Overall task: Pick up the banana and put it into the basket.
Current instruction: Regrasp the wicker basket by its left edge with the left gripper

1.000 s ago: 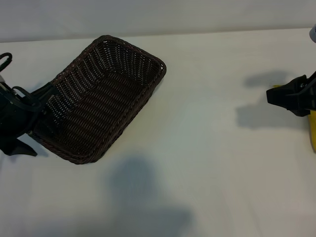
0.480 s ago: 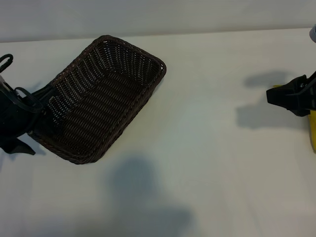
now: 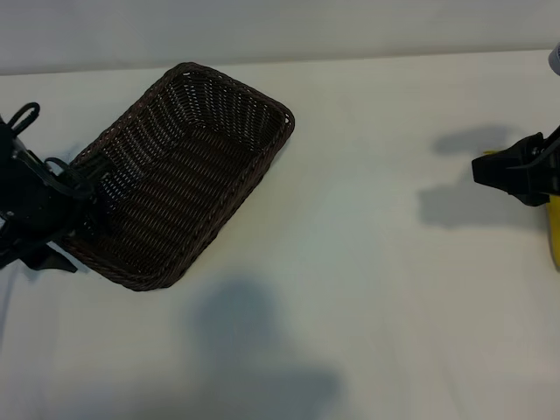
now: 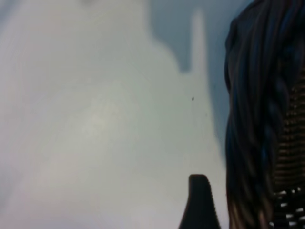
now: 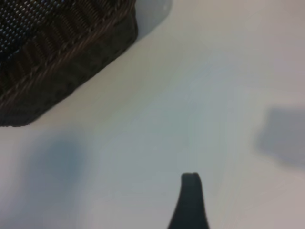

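Dark brown woven wicker basket (image 3: 184,175), rectangular, rounded corners, braided rim, sits tilted on white worktop (image 3: 367,289), left of centre. Left gripper (image 3: 74,197) at basket's near-left end, jaws spread, one finger (image 4: 199,202) outside basket wall. Yellow banana (image 3: 554,229) at far right edge, mostly cut off, partly behind right gripper (image 3: 490,168); shape not readable. Right gripper jaws spread, holding nothing, well apart from basket.
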Motion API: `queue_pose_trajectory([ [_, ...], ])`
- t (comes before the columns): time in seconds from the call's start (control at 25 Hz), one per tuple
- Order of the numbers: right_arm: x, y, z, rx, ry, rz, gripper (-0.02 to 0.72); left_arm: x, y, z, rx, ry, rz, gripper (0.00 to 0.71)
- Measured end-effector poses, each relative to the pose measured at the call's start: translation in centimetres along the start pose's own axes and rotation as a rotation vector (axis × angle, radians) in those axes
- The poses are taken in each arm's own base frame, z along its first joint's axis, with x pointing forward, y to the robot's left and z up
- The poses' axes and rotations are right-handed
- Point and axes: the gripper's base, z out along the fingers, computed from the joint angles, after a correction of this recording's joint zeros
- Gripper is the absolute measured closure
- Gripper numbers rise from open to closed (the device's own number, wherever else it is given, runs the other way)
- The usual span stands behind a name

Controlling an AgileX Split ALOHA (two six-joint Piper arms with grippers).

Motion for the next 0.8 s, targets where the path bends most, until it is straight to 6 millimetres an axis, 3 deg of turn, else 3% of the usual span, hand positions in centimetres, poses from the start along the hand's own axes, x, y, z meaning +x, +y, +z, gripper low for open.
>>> queue_pose_trajectory([
  [0.36,0.0,0.0,0.0,-0.001,0.0,0.001,0.111,-0.8,-0.5,3.1,-0.043,0.031,-0.014,0.149],
  [0.68,0.0,0.0,0.0,-0.001,0.0,0.001,0.111,-1.0,-0.8,3.6,-0.025,0.015,-0.015,0.152],
  [0.8,0.0,0.0,0.0,-0.001,0.0,0.001,0.111,-1.0,-0.8,3.6,-0.025,0.015,-0.016,0.196],
])
